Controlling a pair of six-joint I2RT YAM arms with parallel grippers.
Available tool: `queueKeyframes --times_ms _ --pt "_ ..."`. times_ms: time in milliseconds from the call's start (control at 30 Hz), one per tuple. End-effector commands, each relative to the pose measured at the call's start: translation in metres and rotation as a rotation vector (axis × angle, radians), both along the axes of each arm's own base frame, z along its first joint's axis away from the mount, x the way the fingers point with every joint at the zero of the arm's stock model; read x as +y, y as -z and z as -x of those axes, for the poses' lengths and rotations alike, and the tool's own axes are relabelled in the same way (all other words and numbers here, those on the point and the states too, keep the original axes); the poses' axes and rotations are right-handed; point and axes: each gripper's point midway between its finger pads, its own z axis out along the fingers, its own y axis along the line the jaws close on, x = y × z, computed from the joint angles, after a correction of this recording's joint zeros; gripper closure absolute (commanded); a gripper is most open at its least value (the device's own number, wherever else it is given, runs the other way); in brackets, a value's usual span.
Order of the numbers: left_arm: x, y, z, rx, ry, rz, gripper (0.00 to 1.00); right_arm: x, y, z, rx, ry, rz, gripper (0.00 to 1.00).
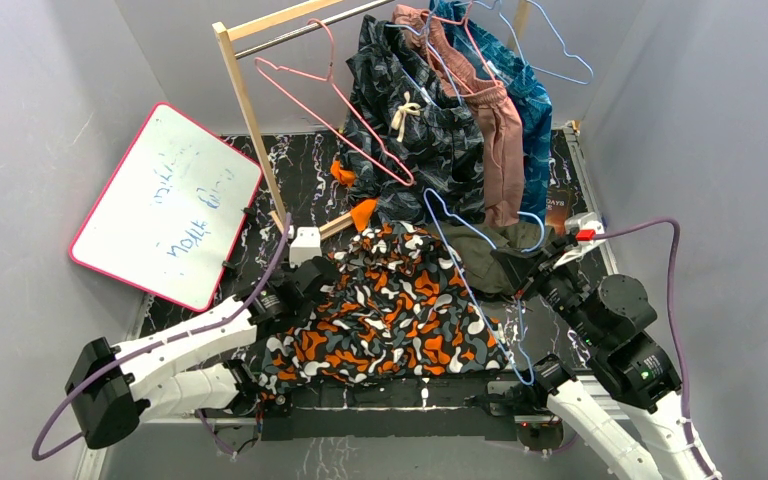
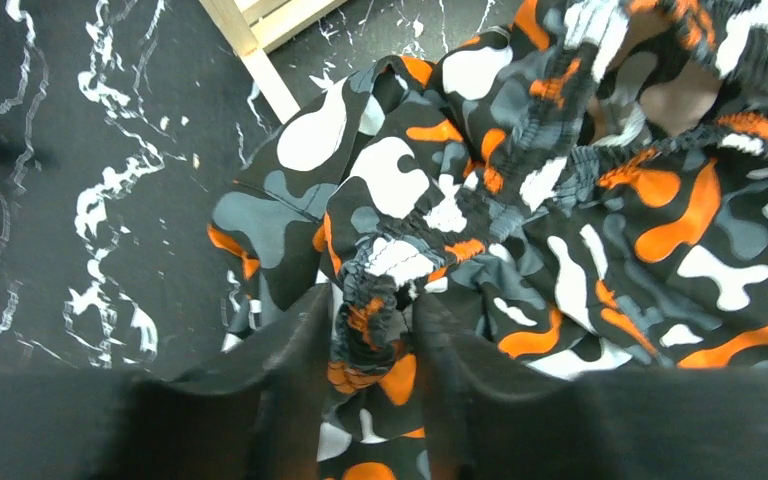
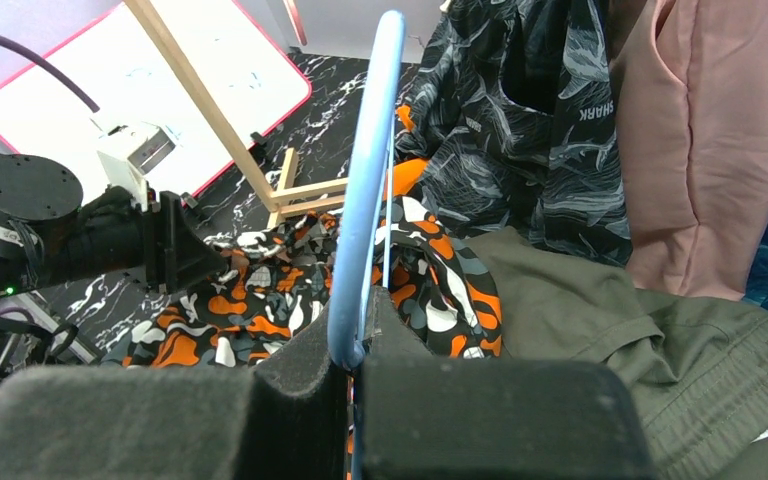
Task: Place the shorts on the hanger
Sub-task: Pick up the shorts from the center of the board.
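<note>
The camouflage shorts [image 1: 385, 305] lie in a heap on the black marbled table between the two arms. My left gripper [image 1: 312, 278] is partly open at a bunched fold of their elastic waistband [image 2: 370, 300] at the heap's left edge, its jaws not pinching the fold. The light-blue wire hanger [image 1: 470, 285] slants across the right side of the shorts, hook toward the back. My right gripper [image 1: 520, 268] is shut on the hanger's wire [image 3: 365, 200], which rises straight up from between its fingers [image 3: 305, 355] in the right wrist view. The shorts also show there [image 3: 260, 290].
Olive-green shorts [image 1: 495, 255] lie under my right gripper. A wooden rack [image 1: 250, 110] at the back holds pink hangers [image 1: 330, 100], dark patterned shorts [image 1: 420, 130], pink and teal garments. A whiteboard [image 1: 165, 205] leans at the left.
</note>
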Motion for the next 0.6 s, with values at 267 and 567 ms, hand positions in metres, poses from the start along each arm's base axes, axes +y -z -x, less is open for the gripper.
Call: queueKeyframes --times_ms 267,567 --pt "-0.002 -0.018 -0.001 -0.017 -0.111 0.14 0.25 0.005 -0.024 0.004 -0.066 -0.033 -0.057 1.0" --pt "0.001 -0.012 -0.001 0.006 -0.168 0.125 0.38 0.007 -0.026 0.005 -0.071 -0.046 -0.065 1.0"
